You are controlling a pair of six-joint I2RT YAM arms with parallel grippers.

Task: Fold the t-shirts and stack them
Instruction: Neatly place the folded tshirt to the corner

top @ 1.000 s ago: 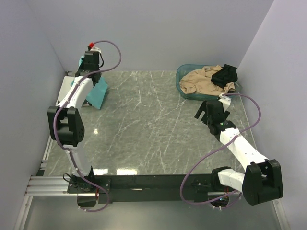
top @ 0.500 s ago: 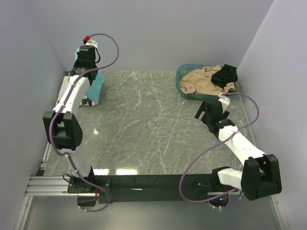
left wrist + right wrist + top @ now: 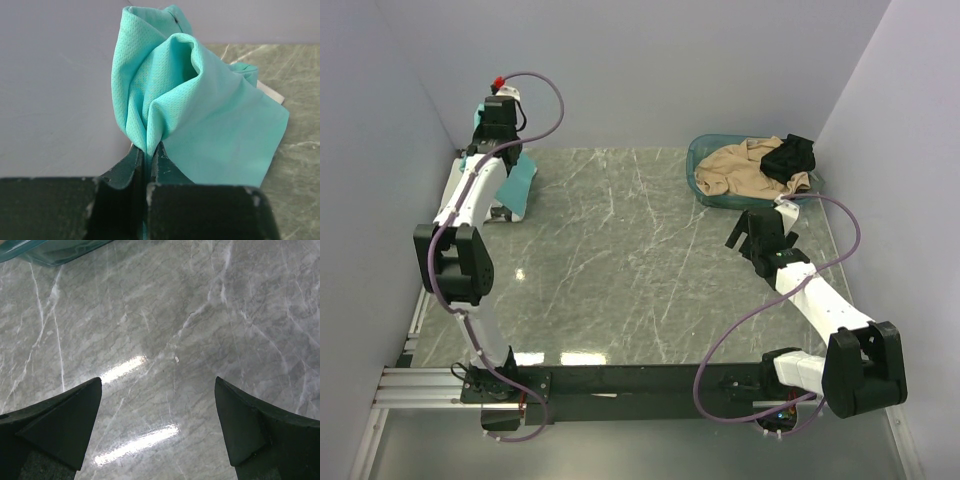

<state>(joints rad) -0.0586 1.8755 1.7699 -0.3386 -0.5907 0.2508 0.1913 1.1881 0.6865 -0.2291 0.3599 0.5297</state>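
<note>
My left gripper [image 3: 488, 140] is raised at the far left corner and is shut on the teal t-shirt [image 3: 518, 182], which hangs down from it to the table. In the left wrist view the jaws [image 3: 150, 155] pinch a bunched fold of the teal t-shirt [image 3: 200, 115] close to the side wall. My right gripper [image 3: 745, 235] is open and empty, low over the marble table [image 3: 620, 270] at the right, just in front of the basket. The right wrist view shows its gripper [image 3: 157, 415] spread wide over bare marble. The white printed t-shirt is partly in view at the far left, under the teal one.
A clear teal basket [image 3: 705, 165] at the far right holds a tan garment [image 3: 745, 170] with a small black garment [image 3: 790, 155] on top. Its rim shows in the right wrist view [image 3: 50, 252]. Walls close the table on left, back and right.
My left gripper lifted and moved back toward the far left corner with the teal t-shirt, which now hangs narrower. The right arm has barely moved.
</note>
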